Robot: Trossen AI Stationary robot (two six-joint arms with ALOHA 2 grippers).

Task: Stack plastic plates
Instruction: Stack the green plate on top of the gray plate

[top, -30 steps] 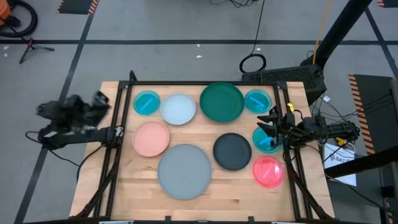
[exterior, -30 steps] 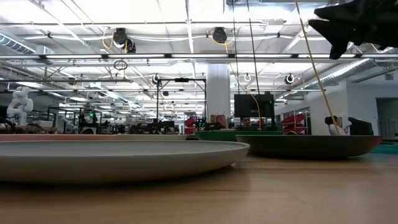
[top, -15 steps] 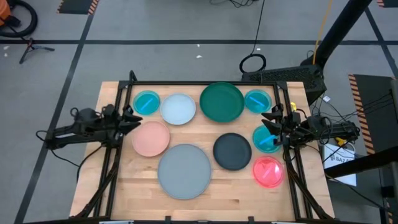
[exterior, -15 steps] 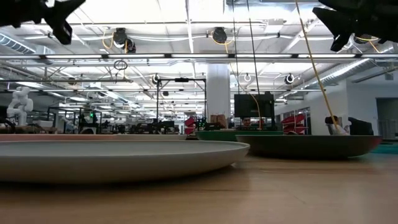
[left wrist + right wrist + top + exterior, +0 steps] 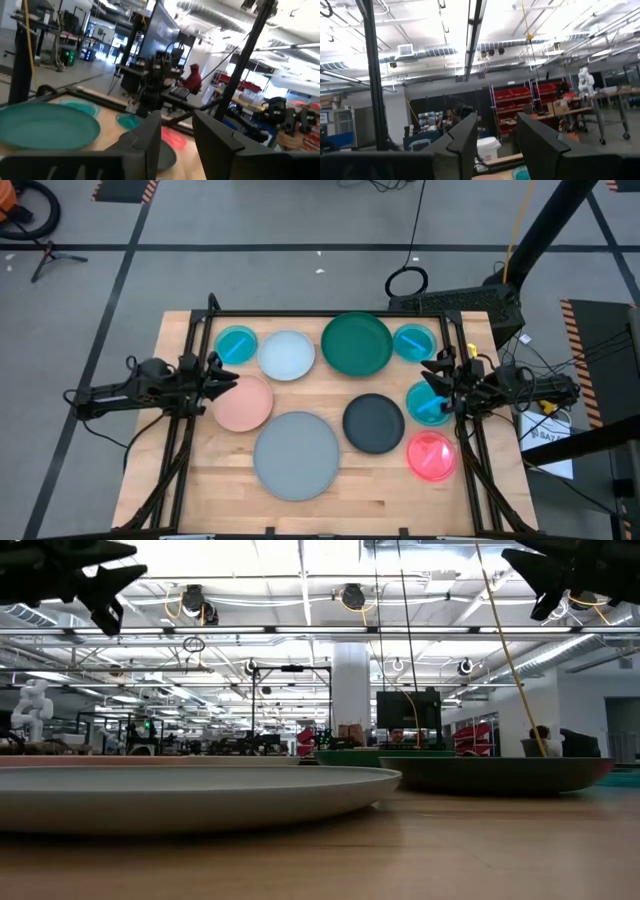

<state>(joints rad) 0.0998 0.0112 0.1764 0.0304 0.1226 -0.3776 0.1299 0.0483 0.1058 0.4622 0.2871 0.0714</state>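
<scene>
Lying flat unstacked, plastic plates (image 5: 296, 453), both fingers parted above table edges

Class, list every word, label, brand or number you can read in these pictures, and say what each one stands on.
None can be read.
The plates carry no print, for example the grey plate and the green plate.
White paper beside the table: print too small to read.
Red bins in the room behind: no readable labels.

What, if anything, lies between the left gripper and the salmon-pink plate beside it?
Nothing visible. In the high view the left gripper sits at the table's left edge, right at the rim of the salmon-pink plate, jaws parted and empty. The nearest other plates, the pale blue-white plate and grey plate, lie off to the sides.
</scene>
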